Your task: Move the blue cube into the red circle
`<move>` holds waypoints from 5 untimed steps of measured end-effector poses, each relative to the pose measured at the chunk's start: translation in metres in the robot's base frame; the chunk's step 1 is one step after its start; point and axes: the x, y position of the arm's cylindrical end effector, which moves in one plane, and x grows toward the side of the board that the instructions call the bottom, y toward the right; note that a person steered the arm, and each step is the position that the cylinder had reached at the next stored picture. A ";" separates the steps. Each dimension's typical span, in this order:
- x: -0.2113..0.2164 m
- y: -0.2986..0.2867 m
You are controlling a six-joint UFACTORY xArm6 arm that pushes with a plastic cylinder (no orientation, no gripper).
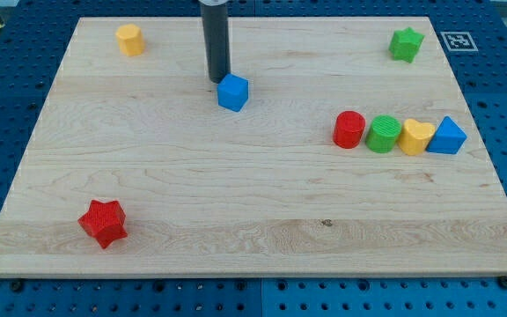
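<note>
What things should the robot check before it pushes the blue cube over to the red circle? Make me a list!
1. My tip is next to the blue cube: ok, it sits just at the cube's upper-left edge.
2. My tip is on the side away from the red circle: ok, the circle lies to the cube's lower right.
3. The path between cube and circle is free of blocks: ok, only bare board there.
4. The row beside the circle may get bumped: not ok, the green cylinder touches the circle, with the yellow block and blue triangle behind it.
5. My tip actually touches the cube: cannot tell.
</note>
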 end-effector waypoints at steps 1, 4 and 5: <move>0.025 0.011; 0.068 0.107; 0.068 0.103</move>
